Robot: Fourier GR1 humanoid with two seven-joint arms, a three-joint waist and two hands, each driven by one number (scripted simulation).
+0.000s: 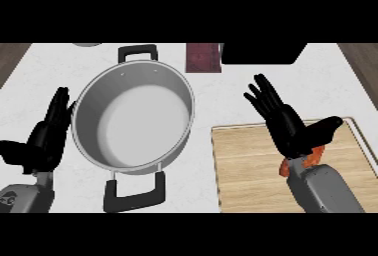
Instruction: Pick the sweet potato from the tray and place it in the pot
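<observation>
Right hand [290, 129], fingers straight and spread with thumb out, hovers over the wooden tray [247, 172], where the orange sweet potato [317, 156] lies mostly hidden under its palm. Left hand [42, 146] rests open, fingers up, beside the steel pot [136, 85].

White counter [221, 100] with grey pot [103, 100], wooden tray [251, 170], dark red block [203, 57]

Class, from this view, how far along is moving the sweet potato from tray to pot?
Done: nothing; the pot is bare inside. In hand: the right hand hangs open over the sweet potato, which lies on the tray, mostly hidden. To do: grasp, lift, carry, release into the pot. The left hand rests open beside the pot.
</observation>
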